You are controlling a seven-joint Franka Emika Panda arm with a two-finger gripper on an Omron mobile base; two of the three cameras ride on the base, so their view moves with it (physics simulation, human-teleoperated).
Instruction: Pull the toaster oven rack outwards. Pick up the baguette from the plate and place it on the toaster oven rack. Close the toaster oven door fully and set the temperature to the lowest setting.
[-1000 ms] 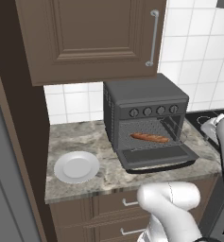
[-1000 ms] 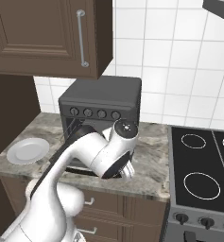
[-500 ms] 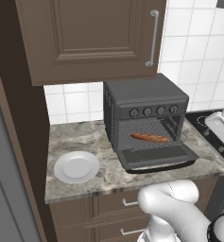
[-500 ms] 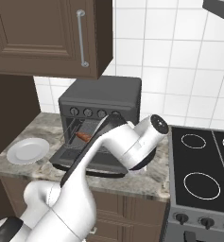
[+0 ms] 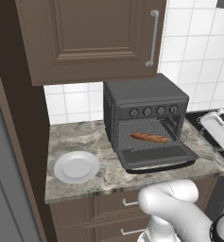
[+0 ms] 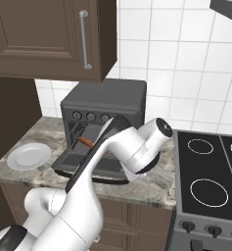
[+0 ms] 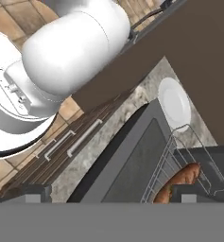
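Baguette (image 5: pixel 150 137) on the pulled-out toaster oven rack (image 5: pixel 153 140), seen through the open front of the toaster oven (image 5: pixel 144 113) on a speckled stone counter (image 5: pixel 85 139). The golden-brown loaf lies lengthwise across the wire grid, inside the mouth of the cavity. Below it the toaster oven door (image 5: pixel 156 158) hangs folded down flat, its glass facing up and its outer edge reaching toward the counter's front. Four round knobs (image 5: pixel 153 111) run in a row above the opening.

Left of the oven, well apart from it, sits the white plate (image 5: pixel 76 166), bare. Dark wood cabinets (image 5: pixel 90 38) hang over the counter against white wall tiles, and a black stovetop (image 6: pixel 210 171) lies to the oven's right.

From my hand camera, I look down over the lowered door (image 7: pixel 132 165) with my gripper (image 7: pixel 111 194) above its edge; my two dark fingertips (image 7: pixel 33 193) stand far apart, as wide as they go, with nothing between them. The rack (image 7: pixel 179 165) and the loaf (image 7: pixel 177 182) show just past my right fingertip, the plate (image 7: pixel 175 101) farther off. In the right base view my arm crosses in front of the oven (image 6: pixel 105 105), and the loaf's end (image 6: pixel 86 142) peeks out beside it.
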